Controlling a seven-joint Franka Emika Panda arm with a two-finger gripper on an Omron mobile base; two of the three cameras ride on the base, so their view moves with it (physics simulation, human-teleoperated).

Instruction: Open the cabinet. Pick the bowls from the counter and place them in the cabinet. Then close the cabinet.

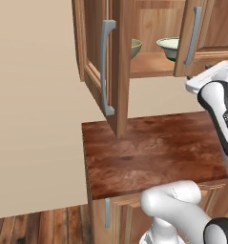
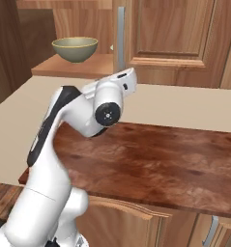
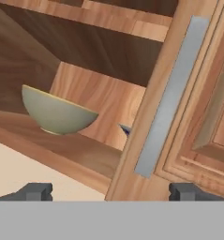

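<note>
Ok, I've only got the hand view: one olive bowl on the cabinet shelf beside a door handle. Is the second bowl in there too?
Observer: Yes. The white-green bowl sits on the same shelf, right of the olive bowl, partly hidden by the right door.
Operator: And the left door?
Observer: The left door stands wide open, swung out over the counter.

**Way into the shelf half blocked by the right door**

The cabinet's left door (image 1: pixel 106 71) stood swung wide, leaving the shelf (image 1: pixel 151 64) open from the front. The right door (image 3: pixel 169 98) hung partly across it, hiding part of the pale bowl (image 1: pixel 170 46). The olive bowl (image 3: pixel 57 112) sat unobstructed. The counter (image 1: pixel 153 152) lay bare below.
</note>
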